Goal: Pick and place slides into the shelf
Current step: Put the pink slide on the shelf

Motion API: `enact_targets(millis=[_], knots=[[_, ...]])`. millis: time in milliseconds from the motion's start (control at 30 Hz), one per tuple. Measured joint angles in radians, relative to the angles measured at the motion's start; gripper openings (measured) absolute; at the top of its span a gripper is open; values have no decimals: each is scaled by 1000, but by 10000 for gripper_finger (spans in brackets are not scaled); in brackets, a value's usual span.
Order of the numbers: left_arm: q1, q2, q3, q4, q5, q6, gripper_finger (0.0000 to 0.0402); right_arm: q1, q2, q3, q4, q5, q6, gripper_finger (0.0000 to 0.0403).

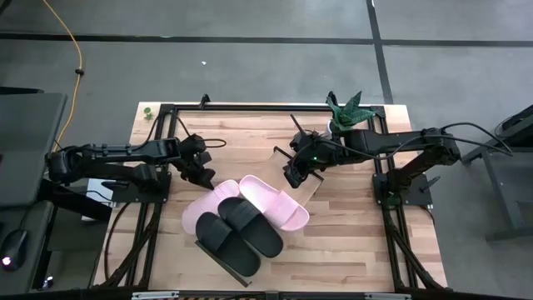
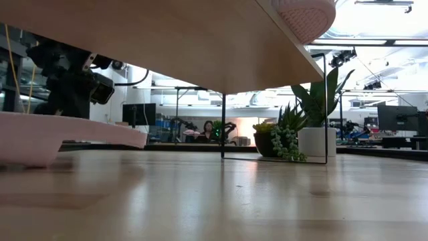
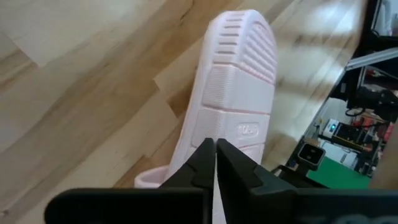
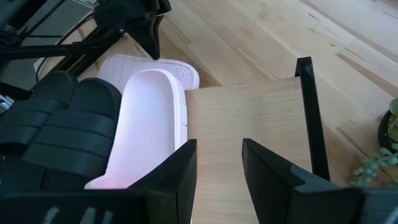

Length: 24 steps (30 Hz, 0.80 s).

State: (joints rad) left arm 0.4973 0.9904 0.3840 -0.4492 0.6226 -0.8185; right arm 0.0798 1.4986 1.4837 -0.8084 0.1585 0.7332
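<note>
I work in a robotics lab, an open hall. Beyond my wooden desk, behind the potted plants standing on it, I see rows of benches with monitors, another robot arm, a seated person, and strip lights overhead. A yellow cable trails over the grey floor beside the desk.

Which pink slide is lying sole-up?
The pink slide under the left gripper shows its ribbed sole; the other pink slide, nearer the right gripper, lies footbed up.

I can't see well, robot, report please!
Left gripper shut above upside-down light pink slide. Right gripper open above light-wood shelf. Nothing blocking.
</note>
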Motion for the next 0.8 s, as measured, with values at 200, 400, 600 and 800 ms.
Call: enact_targets(millis=[200,400,600,800], knots=[[0,0,0,-1,-8,3,22,0,0,0,-4,0,0,119],[0,0,1,-2,-24,18,23,0,0,0,-4,0,3,119],[0,0,1,3,-64,37,24,0,0,0,-4,1,3,119],[0,0,1,7,-99,58,55,0,0,0,-4,20,11,119]])
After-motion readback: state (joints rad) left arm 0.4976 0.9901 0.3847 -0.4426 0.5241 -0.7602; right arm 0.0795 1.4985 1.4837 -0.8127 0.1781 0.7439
